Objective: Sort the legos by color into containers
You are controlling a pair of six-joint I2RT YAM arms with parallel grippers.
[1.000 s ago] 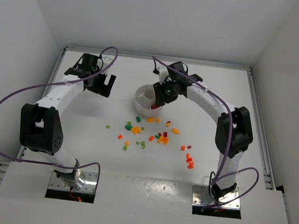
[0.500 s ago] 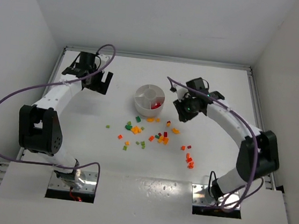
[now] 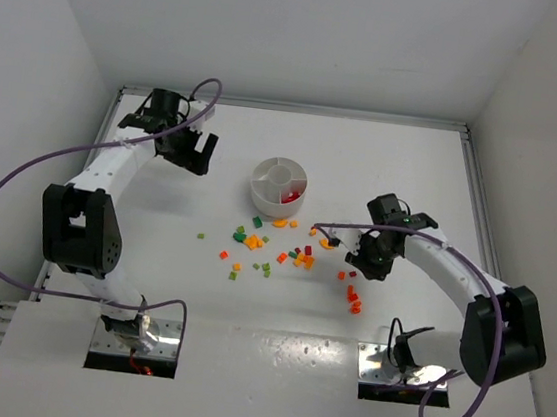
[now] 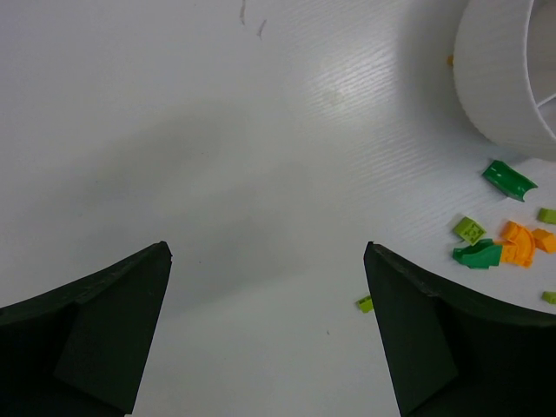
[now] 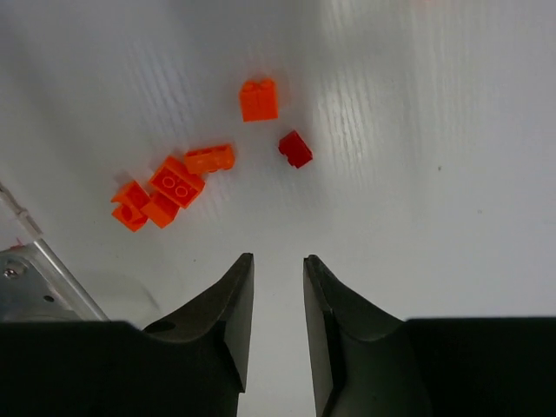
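The round white dish point(image 3: 260, 192) stands at the table's middle back, with a red lego point(image 3: 290, 196) in one wedge. Red, orange and green legos point(image 3: 272, 250) lie scattered in front of it. My right gripper point(image 3: 366, 262) hangs low over the table with its jaws narrowly apart and empty point(image 5: 278, 258). Just ahead of it lie an orange brick point(image 5: 258, 99), a red brick point(image 5: 295, 148) and an orange cluster point(image 5: 169, 186). My left gripper point(image 3: 193, 155) is wide open and empty point(image 4: 267, 248), left of the dish point(image 4: 495, 78). A lime brick point(image 4: 364, 302) lies by its right finger.
A green curved piece point(image 4: 509, 179), a light green brick point(image 4: 470, 229) and an orange curved piece point(image 4: 519, 243) lie near the dish's wall. A metal rail point(image 5: 35, 278) shows at the right wrist view's lower left. White walls close in the table.
My right arm has swung from over the dish to the near right and now sits low by the orange cluster. The left gripper has shifted only slightly.
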